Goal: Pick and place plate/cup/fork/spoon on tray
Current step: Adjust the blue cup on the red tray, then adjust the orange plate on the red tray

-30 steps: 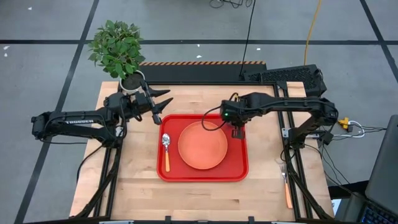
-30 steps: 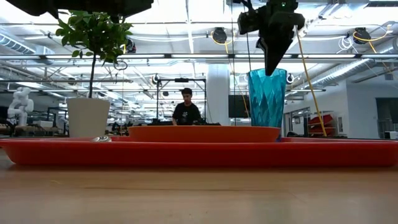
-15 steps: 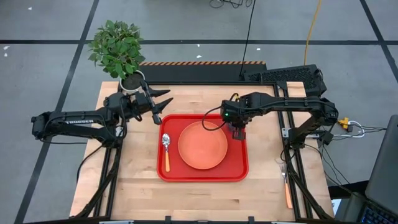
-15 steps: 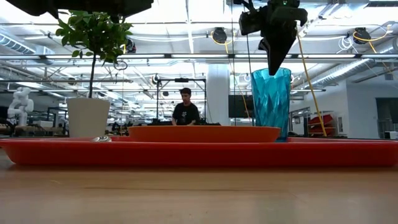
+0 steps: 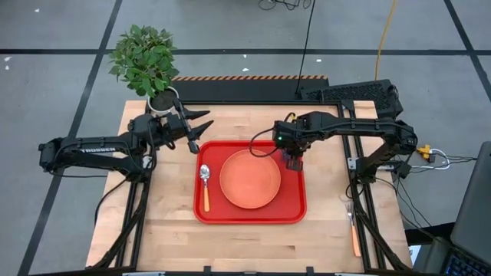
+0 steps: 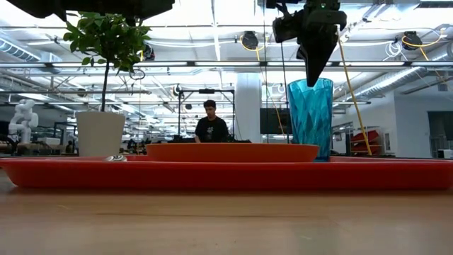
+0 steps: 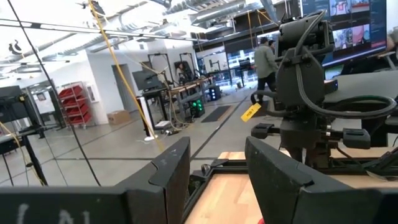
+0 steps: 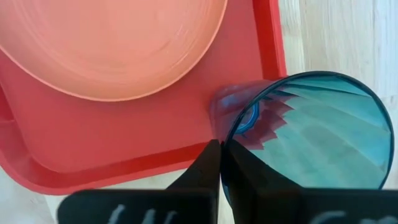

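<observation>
Wooden tabletop (image 5: 173, 222) at frame centre carries the red tray (image 5: 295, 207). Right tool (image 5: 292, 159), pinched on the teal cup's (image 6: 309, 117) rim, stands it in the tray's upper right. Left arm, marked "TROSSEN", holds its tool (image 5: 201, 128) wide, upper left.

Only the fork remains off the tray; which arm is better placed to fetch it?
Likely the right: the fork lies on the table's right edge. The right gripper first must release the cup.
</observation>
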